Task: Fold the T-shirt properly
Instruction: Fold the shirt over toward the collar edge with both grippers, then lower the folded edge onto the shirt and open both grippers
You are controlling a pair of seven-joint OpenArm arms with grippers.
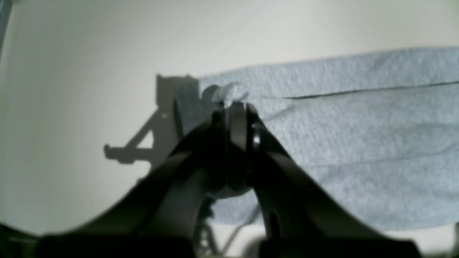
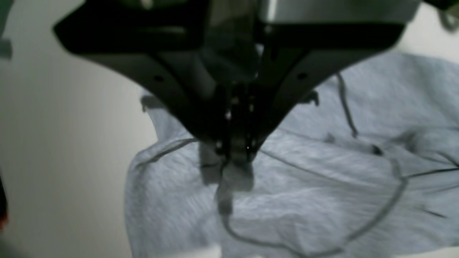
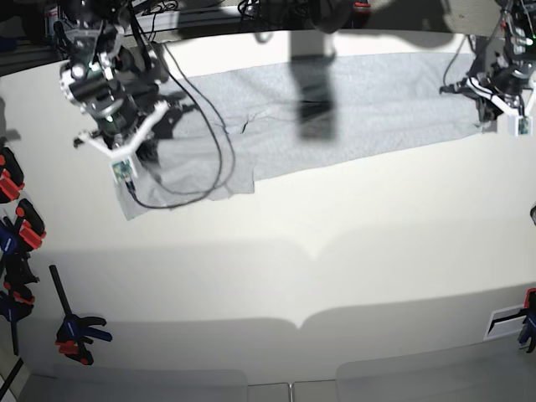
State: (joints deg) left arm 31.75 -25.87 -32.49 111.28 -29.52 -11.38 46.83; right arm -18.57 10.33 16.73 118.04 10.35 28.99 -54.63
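Left wrist view: the left gripper (image 1: 235,107) at centre frame is clenched, its tips pinching the edge of the one T-shirt (image 1: 358,143), which spreads across the right half over the white table (image 1: 71,89).

Right wrist view: the right gripper (image 2: 235,152) is clamped onto a fold of grey cloth at centre.

Base view: one shirt lies stretched along the top of the frame, between two arms. Several clamps (image 3: 75,333) sit at the left edge.
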